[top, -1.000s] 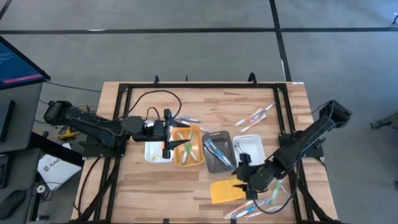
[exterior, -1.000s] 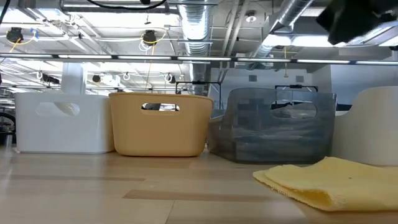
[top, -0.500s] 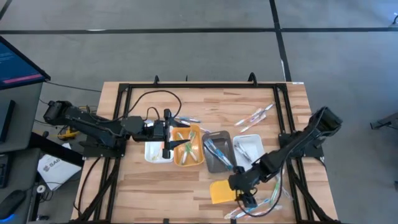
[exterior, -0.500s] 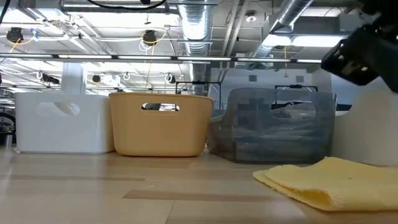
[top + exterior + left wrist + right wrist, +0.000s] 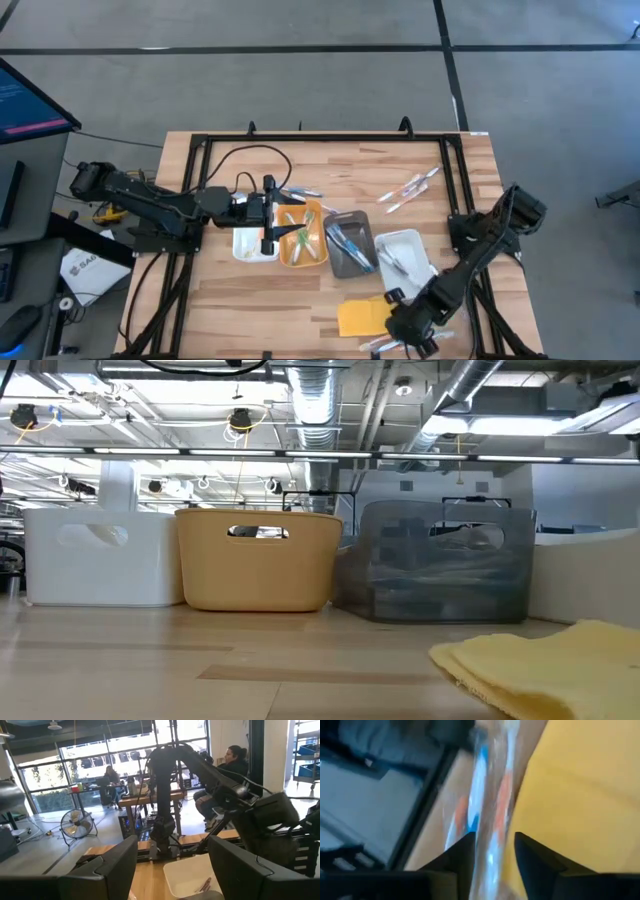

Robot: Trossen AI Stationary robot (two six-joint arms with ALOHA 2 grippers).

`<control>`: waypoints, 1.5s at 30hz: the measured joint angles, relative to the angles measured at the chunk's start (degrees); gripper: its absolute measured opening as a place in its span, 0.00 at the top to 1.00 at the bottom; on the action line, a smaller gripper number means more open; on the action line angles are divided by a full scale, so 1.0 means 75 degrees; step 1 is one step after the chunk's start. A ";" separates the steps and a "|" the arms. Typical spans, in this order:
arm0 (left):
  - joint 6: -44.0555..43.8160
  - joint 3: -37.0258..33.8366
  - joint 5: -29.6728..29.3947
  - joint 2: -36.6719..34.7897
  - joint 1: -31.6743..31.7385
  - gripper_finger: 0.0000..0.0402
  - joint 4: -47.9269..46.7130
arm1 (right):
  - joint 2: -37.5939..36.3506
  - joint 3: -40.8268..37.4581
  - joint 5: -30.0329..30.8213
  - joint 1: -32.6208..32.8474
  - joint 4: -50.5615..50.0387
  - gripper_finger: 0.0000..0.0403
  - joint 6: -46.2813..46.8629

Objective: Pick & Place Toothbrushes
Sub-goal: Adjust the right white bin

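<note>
Several toothbrushes (image 5: 346, 240) already fill your trays (image 5: 303, 236); loose ones remain beside them. Right hand (image 5: 412, 332) straddles one, grip undeterminable; left hand (image 5: 268, 212) open.

four trays (image 5: 402, 256), one yellow pad (image 5: 362, 318)

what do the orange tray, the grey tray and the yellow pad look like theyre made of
Orange tray: likely moulded plastic, opaque with a smooth matte wall and a cut handle slot. Grey tray: probably translucent tinted plastic, since shapes show dimly through its wall. Yellow pad: seems soft cloth or sponge, with folded, rounded edges and a fuzzy surface.
</note>
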 joint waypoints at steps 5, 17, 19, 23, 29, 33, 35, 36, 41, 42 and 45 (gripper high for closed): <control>0.0000 0.0000 0.0001 0.0000 0.0000 0.41 0.0022 | 0.0068 0.0493 0.0949 -0.0059 -0.0245 0.83 -0.0159; -0.0201 -0.0075 0.0001 0.0003 -0.0009 0.41 -0.0040 | 0.0068 0.1124 0.1040 -0.0152 -0.2383 0.98 0.1583; -0.0195 -0.0076 0.0001 0.0003 -0.0009 0.41 -0.0036 | 0.0068 0.1123 0.1032 -0.0055 -0.2830 0.99 0.1629; -0.0195 -0.0076 -0.0001 0.0002 0.0035 0.41 -0.0022 | 0.0068 0.1120 0.1390 0.0017 -0.3272 1.00 0.1636; -0.0189 -0.0076 0.0001 0.0003 0.0035 0.41 0.0022 | 0.0068 0.1076 0.1612 -0.0146 -0.3595 1.00 0.1661; -0.0189 -0.0073 0.0000 0.0003 0.0035 0.41 0.0019 | 0.0068 0.1076 0.1990 -0.0346 -0.3796 1.00 0.1633; -0.0189 -0.0074 -0.0001 0.0003 0.0035 0.41 0.0019 | 0.0068 0.1076 0.2209 -0.0488 -0.3848 1.00 0.1492; -0.0191 -0.0075 0.0001 0.0003 0.0035 0.41 0.0019 | 0.0068 0.1076 0.2304 -0.0552 -0.3838 1.00 0.1421; -0.0198 -0.0073 0.0001 0.0003 0.0035 0.41 0.0019 | 0.0068 0.1076 0.2788 -0.0882 -0.3816 1.00 0.1137; -0.0199 -0.0075 0.0001 0.0003 0.0035 0.41 0.0019 | 0.0068 0.1076 0.2823 -0.0943 -0.3813 1.00 0.1078; -0.0198 -0.0074 0.0001 0.0003 0.0035 0.41 0.0016 | 0.0068 0.1076 0.3007 -0.1065 -0.3816 1.00 0.0819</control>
